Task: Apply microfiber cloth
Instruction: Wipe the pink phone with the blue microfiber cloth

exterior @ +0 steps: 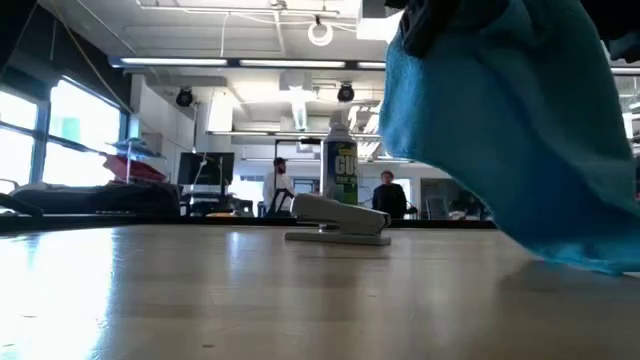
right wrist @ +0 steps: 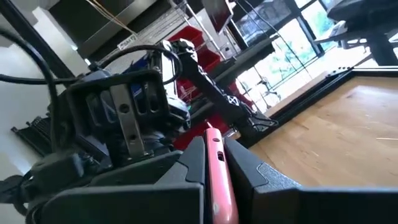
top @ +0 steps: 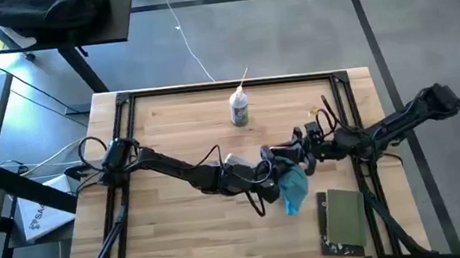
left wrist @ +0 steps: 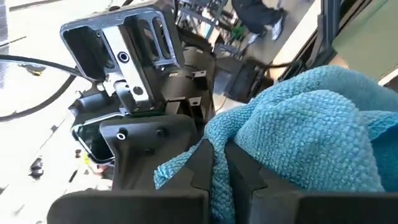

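The light-blue microfiber cloth [top: 294, 189] hangs bunched just right of the table's middle, and it fills the right of the low view [exterior: 520, 130]. My left gripper [top: 266, 177] reaches in from the left and is shut on it [left wrist: 222, 171]. My right gripper [top: 293, 152] comes from the right and faces the left one closely. It is shut on a slim pink thing [right wrist: 214, 168], which the high view does not show. Whether the cloth's lower end [exterior: 590, 258] touches the table, I cannot tell. My left gripper pinches a fold of the cloth [left wrist: 217, 149] between its two fingers, coming roughly level from the table's left. The rest of the cloth bulges over and past the fingers and hangs slack below them. My right gripper pinches the slim pink thing between its two fingers, coming from the table's right. The thing lies along the fingers, edge-on, and its free end [right wrist: 211, 134] sticks out beyond the fingertips toward the left gripper. It is lifted clear of the table.
A small bottle [top: 239, 109] stands upright at the far middle. A pale grey oblong thing [exterior: 338, 218] lies on the table near the left gripper. A flat dark olive-green book [top: 344, 218] lies at the near right. Bare wood spreads to the near left.
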`<state>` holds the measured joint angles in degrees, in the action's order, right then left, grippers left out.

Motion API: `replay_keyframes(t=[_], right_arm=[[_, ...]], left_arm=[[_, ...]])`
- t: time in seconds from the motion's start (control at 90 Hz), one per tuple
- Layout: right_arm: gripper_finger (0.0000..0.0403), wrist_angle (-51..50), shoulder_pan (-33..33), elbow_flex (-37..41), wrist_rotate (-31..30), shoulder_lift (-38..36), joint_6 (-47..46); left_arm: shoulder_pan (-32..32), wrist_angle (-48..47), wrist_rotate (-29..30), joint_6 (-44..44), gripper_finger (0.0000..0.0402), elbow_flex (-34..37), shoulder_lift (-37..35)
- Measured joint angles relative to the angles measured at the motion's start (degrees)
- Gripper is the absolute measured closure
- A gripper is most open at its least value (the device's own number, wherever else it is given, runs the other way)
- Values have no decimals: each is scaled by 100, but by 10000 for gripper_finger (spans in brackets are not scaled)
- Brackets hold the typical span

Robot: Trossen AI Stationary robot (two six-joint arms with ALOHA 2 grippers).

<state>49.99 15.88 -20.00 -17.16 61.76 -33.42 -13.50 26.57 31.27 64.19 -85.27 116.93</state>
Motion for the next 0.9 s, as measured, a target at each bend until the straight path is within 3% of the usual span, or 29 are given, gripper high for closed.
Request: replay_keyframes(t=[0.178, 0.4, 0.678, 0.9], right_arm=[[400, -119, 12, 7, 179, 9, 25], [400, -184, 13, 17, 169, 17, 62], [400, -125, 15, 17, 140, 17, 69], [400, -98, 15, 6, 130, 2, 25]], left_arm=[[53, -503, -906, -804, 401, -22, -14], [-104, -604, -1082, -1264, 401, -22, 352], [-432, -651, -368, -1557, 401, 17, 514], [-490, -722, 245, -1110, 401, 26, 210]])
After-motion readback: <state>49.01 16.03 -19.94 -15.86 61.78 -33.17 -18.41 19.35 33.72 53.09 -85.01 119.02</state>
